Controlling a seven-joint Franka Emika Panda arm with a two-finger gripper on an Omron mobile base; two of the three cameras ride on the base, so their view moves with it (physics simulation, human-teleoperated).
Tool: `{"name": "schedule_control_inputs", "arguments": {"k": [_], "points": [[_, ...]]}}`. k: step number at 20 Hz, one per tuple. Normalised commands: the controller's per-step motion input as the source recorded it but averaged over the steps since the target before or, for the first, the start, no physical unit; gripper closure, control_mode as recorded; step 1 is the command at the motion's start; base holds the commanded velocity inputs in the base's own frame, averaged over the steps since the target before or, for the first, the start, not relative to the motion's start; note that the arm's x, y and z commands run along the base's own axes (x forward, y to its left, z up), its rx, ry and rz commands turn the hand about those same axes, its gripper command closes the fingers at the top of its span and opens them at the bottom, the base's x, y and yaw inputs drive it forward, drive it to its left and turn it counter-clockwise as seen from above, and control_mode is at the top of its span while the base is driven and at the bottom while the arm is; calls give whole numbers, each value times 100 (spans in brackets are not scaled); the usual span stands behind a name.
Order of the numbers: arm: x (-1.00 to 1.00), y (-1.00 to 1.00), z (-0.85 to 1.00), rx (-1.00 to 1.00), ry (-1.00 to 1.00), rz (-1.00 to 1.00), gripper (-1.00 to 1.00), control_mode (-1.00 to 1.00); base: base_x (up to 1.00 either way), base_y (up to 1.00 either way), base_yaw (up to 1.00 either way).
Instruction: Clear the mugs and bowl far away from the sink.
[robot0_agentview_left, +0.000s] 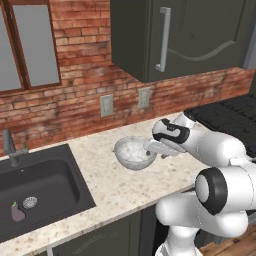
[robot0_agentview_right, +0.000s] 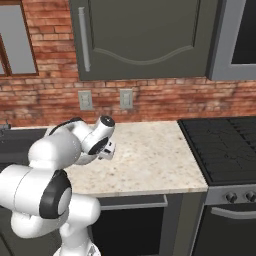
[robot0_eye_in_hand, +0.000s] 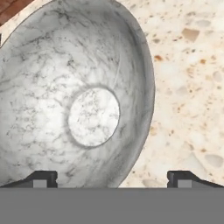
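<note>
Fingertips (robot0_eye_in_hand: 43, 178) rise dark at the near edge of the hand view, spread wide apart with nothing between them, so the gripper (robot0_agentview_left: 159, 148) grips nothing. It hangs beside the bowl's (robot0_agentview_left: 134, 153) right rim, apparently lined up for a rim grasp. That bowl rests upright on the speckled tabletop (robot0_agentview_left: 107, 182), right of the sink (robot0_agentview_left: 42, 187).
</note>
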Motion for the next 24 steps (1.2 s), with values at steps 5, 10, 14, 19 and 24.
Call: {"name": "schedule_control_inputs", "arguments": {"k": [5,10,14,19,24], "points": [[18,10,-24,0,0,0,-100,-100,0,0,0],[7,24,-24,0,0,0,100,-100,0,0,0],[0,39,-15,0,0,0,100,-100,0,0,0],[-1,12,-2,0,0,0,100,-100,0,0,0],[-12,0,0,0,0,-2,100,-100,0,0,0]]}}
